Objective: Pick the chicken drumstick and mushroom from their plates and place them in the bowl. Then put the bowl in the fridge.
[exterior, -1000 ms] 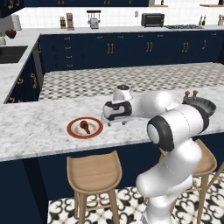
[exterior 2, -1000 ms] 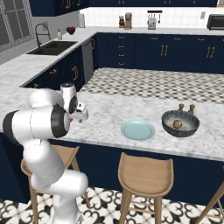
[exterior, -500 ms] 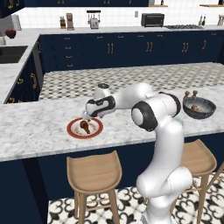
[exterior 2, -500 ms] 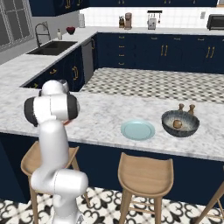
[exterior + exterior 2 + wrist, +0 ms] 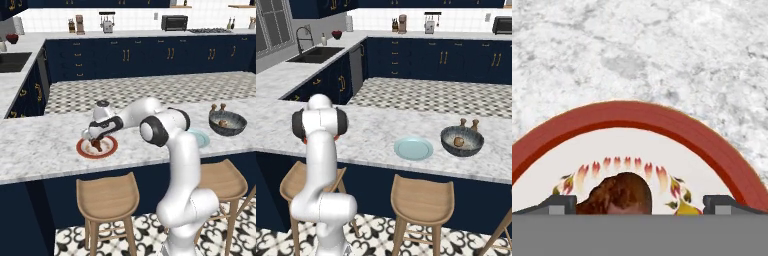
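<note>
Lower now than a moment ago, the pincer [image 5: 96, 143] hangs spread wide over the drumstick [image 5: 96, 145] on the red-rimmed plate [image 5: 83, 149]. Farther right on the tabletop [image 5: 40, 145] sit the blue plate [image 5: 413, 149], then the bowl [image 5: 462, 141] holding the mushroom [image 5: 458, 142].

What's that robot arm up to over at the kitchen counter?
It is gathering food into a bowl. The gripper hangs open right over the chicken drumstick, which lies on the red-rimmed plate on the marble counter; the drumstick sits between the fingertips, not yet gripped. Further along the counter, the mushroom already sits in the dark grey bowl, and the pale blue plate beside it is bare.
</note>
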Tool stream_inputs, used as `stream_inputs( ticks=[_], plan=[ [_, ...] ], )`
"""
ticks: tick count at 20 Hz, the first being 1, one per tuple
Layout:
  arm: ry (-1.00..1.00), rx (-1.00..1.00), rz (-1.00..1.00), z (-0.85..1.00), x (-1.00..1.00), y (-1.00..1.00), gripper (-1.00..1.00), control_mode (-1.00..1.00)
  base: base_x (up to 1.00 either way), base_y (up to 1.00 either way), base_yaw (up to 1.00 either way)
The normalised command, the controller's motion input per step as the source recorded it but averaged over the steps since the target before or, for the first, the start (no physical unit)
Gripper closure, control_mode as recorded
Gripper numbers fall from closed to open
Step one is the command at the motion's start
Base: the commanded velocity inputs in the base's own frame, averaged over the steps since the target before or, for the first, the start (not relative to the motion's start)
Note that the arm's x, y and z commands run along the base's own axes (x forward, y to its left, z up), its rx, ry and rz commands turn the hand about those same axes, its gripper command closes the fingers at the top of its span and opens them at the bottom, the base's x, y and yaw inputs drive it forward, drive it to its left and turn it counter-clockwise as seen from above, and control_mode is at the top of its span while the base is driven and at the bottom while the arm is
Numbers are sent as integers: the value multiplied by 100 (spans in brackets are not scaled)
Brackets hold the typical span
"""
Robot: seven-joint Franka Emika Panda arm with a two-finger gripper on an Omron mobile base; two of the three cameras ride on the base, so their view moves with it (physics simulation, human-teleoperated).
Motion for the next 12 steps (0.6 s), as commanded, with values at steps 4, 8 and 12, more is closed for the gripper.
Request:
stream_inputs(
  ticks=[4,8,12],
  plan=[
    [-2,0,-8,-31,0,19,-100,-100,0,0,0],
    [-3,0,-9,-5,0,0,-100,-100,0,0,0],
    [-7,0,-8,3,-11,0,-100,-100,0,0,0]
  ],
)
